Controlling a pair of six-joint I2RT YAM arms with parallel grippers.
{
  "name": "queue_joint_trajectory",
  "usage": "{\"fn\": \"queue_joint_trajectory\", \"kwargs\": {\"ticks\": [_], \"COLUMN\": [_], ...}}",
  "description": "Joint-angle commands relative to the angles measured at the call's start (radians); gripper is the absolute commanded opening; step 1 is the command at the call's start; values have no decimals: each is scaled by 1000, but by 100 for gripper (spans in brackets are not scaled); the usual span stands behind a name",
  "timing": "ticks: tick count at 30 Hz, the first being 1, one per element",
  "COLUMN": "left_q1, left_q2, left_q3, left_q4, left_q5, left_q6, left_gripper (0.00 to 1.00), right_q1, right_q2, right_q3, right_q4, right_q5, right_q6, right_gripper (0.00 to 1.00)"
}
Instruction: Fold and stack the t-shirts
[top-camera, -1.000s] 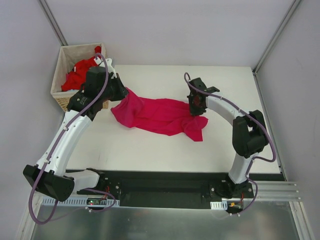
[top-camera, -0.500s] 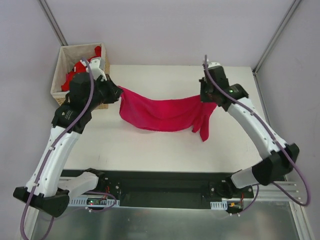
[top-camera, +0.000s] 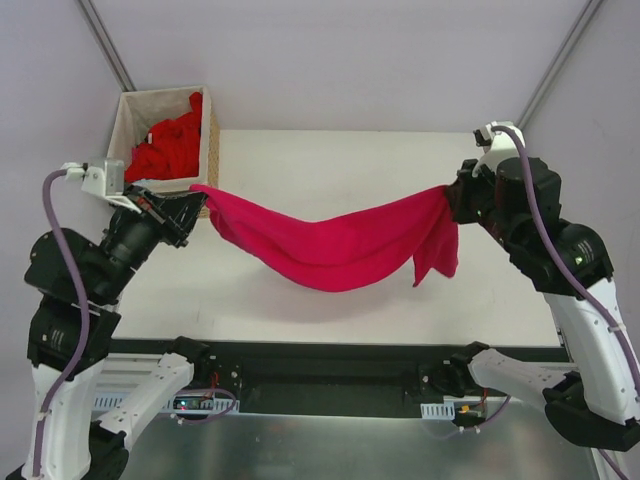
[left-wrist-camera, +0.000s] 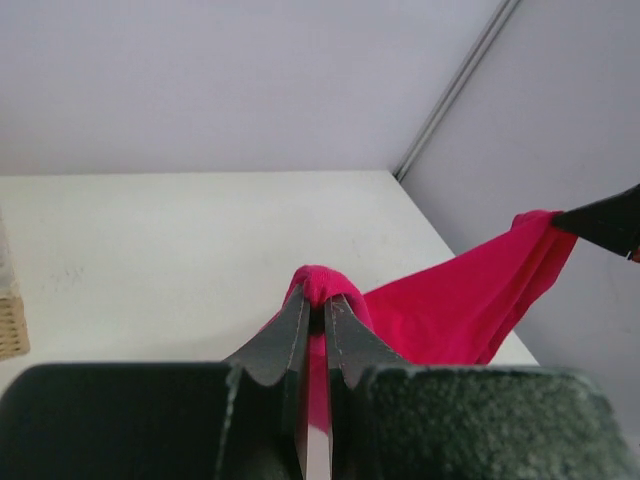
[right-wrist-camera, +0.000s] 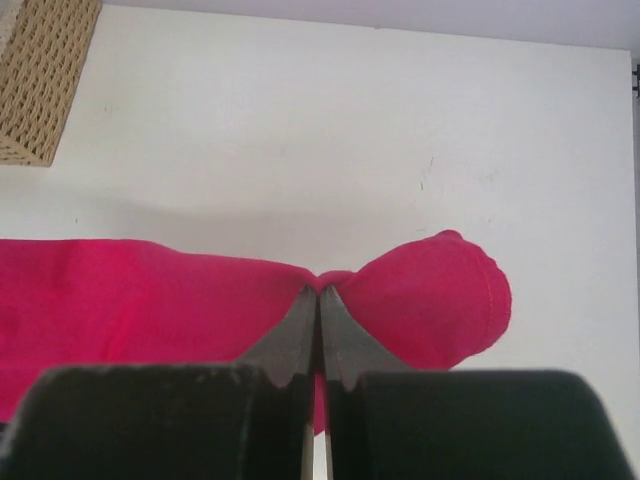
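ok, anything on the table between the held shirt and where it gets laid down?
Nothing visible. The shirt hangs between the left tool and right tool over bare table; the basket sits off at the far left corner.

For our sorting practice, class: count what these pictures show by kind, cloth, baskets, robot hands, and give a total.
Robot hands: 2, left hand and right hand
Magenta t-shirt, hanging between the hands: 1
Wicker basket: 1
Heap of red cloth in the basket: 1, pieces not countable
Total: 5
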Motion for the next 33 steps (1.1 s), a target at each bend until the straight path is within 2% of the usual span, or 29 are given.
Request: {"fn": "queue_joint_trajectory", "kwargs": {"ticks": [1,19,28,33], "left_q1": [-1,-1,-1,-1], "left_q2": [-25,-2,-120,-145], "left_q3": [45,45,-37,44], "left_q4": [59,57,59,59], "left_q5": [35,72,211,275], "left_q6": [10,-29,-98,-145], "left_gripper": [0,0,0,0], "right_q1": [15,14,15,15], "right_q2": [-54,-112,-247,-269], "right_q3": [35,20,-42,22], "right_q4": [-63,-100,-115,-155], "right_q5": [31,51,24,28], "right_q6": [-25,-36,-25,-40], "right_gripper": [1,1,1,1]}}
